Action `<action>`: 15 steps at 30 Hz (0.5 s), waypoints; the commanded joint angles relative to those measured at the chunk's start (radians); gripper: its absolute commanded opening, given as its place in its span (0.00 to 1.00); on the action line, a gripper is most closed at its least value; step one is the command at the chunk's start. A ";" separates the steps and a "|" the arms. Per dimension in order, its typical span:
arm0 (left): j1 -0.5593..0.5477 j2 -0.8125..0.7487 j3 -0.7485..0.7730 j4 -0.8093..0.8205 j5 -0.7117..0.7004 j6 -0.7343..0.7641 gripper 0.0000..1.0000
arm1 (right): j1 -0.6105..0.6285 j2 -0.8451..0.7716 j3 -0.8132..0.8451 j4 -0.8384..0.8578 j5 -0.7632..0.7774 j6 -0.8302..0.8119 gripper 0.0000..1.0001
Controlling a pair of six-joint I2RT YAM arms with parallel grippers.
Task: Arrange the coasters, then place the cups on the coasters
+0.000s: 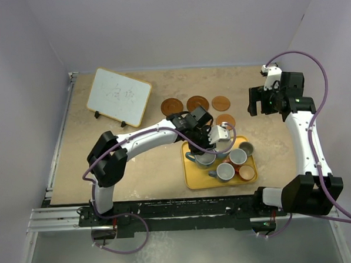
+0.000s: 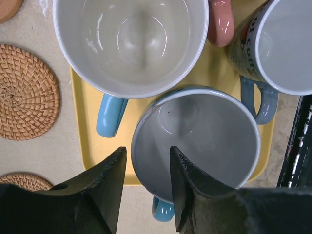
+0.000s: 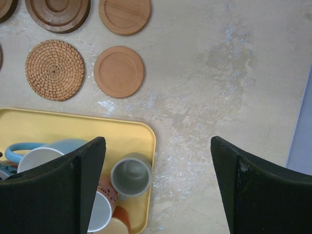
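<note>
Okay, top view: left gripper [image 1: 216,138] down among cups on yellow tray [image 1: 193,180]; right gripper [image 1: 258,106] apart, coasters [image 1: 197,102] beside its jaws.
Left wrist: jaws narrowed, straddling rim of light blue cup [image 2: 204,141], not pinching yet.
Right wrist: jaws wide, empty; grey cup [image 3: 130,175] just inside left finger.

Robot lab test cell. Plain pale walls [image 1: 20,86] box in a beige surface [image 1: 136,169]; two white arms [image 1: 146,138] bolted to a metal rail [image 1: 185,209] at near edge, purple cables [image 1: 324,79] looped loose. Small whiteboard [image 1: 119,96] propped at back-left.
</note>
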 commanded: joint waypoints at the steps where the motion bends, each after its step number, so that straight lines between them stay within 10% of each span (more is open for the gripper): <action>1: -0.010 0.007 0.052 -0.016 -0.019 -0.025 0.37 | -0.003 -0.002 -0.005 0.025 -0.015 0.003 0.90; 15: -0.008 0.009 0.073 -0.049 -0.017 -0.032 0.12 | -0.003 0.009 -0.005 0.024 -0.012 0.001 0.90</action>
